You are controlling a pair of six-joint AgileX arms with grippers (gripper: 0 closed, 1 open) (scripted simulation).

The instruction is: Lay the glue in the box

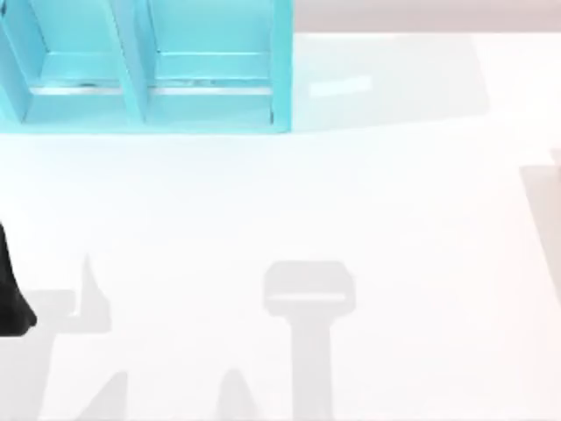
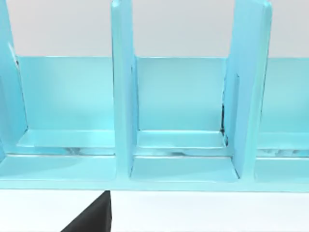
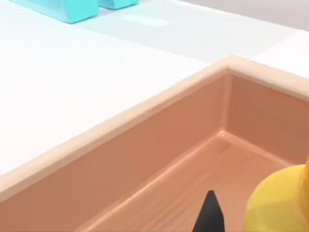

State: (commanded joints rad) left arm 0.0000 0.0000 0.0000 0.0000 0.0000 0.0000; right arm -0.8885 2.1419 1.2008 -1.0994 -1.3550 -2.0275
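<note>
Seen from above: large turquoise-blue box (image 1: 282,61) with thin walls, in the upper left of the frame, cut off by the top edge. Two compartments in sight, parted by an upright divider (image 1: 131,61) of the same colour, both bare. Plain white table (image 1: 263,193) across the rest of the frame, with grey shadows (image 1: 308,298) in its lower part. Black part of the left arm (image 1: 13,298) at the left edge, low in the frame, well apart from the box.

From the left wrist: same turquoise box close ahead, facing its open compartments, upright dividers between them. Dark tip of the left gripper (image 2: 91,220) near the box's front wall, over the white table. How far open: cannot tell; nothing seen in its grasp.

From the right wrist: peach-coloured tray (image 3: 120,123) with a rounded rim and smooth inner walls, resting on the white table. Small bottle of glue (image 3: 277,203), only part of its yellow rounded body in sight, inside the tray's walls above its floor. Black tip of the right gripper (image 3: 210,217) just beside the bottle, also within the tray. Hold on the bottle, and width of opening: cannot tell. Corner of the turquoise box far off across the table, well apart from tray and glue.
</note>
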